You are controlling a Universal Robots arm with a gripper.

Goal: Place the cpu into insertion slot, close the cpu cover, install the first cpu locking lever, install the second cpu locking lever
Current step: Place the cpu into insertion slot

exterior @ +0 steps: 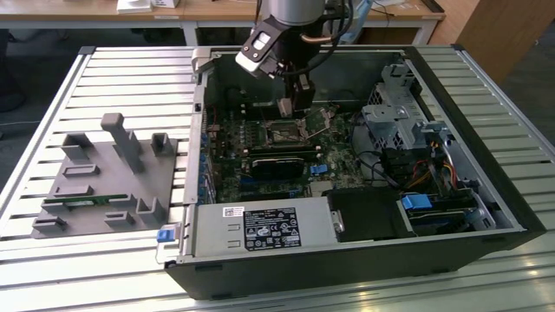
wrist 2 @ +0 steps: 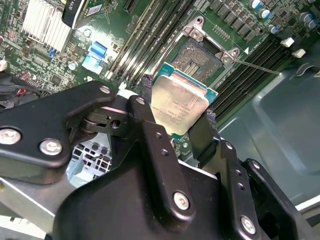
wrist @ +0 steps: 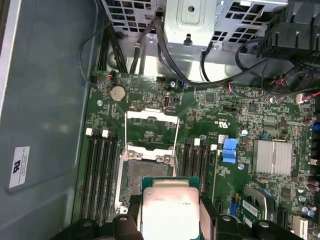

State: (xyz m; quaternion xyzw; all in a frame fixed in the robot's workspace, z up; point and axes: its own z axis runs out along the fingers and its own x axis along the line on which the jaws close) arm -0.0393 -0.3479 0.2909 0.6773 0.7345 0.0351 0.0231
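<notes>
Cpu [wrist 2: 179, 102] in pincer [wrist 2: 177, 106] over motherboard [wrist: 220, 117], case [exterior: 496, 146] on slatted table [exterior: 130, 78].

A dull silver-beige cpu [wrist: 170, 212], rimmed in green, shows against the matt black gripper [wrist 2: 177, 102] and a deep green motherboard [wrist: 215, 115] speckled with silver solder and lined with black memory slots [wrist: 102, 170]. The cpu cover [wrist: 151, 115] gleams silvery, beside a bright blue connector [wrist: 229, 150] and a pale, finely ribbed heatsink [wrist: 272, 157]. The case [exterior: 347, 270] is black, the table [exterior: 130, 71] striped in pale grey slats, the fixture [exterior: 113, 175] plain mid-grey.
</notes>
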